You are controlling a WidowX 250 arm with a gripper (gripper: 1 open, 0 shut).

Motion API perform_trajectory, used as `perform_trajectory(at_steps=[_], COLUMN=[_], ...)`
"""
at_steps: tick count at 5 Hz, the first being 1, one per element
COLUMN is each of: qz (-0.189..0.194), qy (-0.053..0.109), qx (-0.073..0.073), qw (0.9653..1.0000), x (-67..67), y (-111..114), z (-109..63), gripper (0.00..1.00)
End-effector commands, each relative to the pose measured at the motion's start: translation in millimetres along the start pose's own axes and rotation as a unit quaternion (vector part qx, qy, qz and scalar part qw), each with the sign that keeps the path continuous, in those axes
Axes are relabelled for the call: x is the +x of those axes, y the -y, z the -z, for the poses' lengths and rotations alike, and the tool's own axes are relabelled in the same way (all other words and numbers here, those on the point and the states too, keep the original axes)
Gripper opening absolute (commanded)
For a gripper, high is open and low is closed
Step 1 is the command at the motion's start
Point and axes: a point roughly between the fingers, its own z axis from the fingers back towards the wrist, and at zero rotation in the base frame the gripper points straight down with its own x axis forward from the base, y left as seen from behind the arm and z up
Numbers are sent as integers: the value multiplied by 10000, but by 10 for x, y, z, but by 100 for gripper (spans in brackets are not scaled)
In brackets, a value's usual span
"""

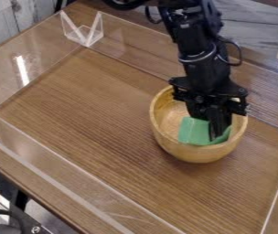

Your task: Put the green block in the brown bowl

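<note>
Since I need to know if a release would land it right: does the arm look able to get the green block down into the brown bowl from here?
Probably yes. The gripper is shut on the green block, which already hangs inside the brown bowl; nothing else lies in the hollow.

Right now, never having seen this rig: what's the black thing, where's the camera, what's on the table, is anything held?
The black thing is a single robot arm, reaching in from the top of the picture. Its tip is the tool, two fingers that pinch things. There is one camera only, looking down at the table from the front and above.

The surface is a wooden table ringed by low clear plastic walls. On it sits a round brown bowl. A small clear stand sits at the far corner.

The tool is shut on the green block and points steeply down into the bowl. The block is already inside the hollow, leaning against the near wall, not yet let go.
</note>
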Motion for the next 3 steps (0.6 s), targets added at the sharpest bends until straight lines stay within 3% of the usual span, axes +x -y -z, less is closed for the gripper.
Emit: perform_trajectory(at_steps=[1, 3], qz=[68, 18], qy=[292, 194], qx=[13, -17], qw=[9995, 9998], x=[141, 127], y=[23, 8], z=[-174, -180], gripper=[0, 0])
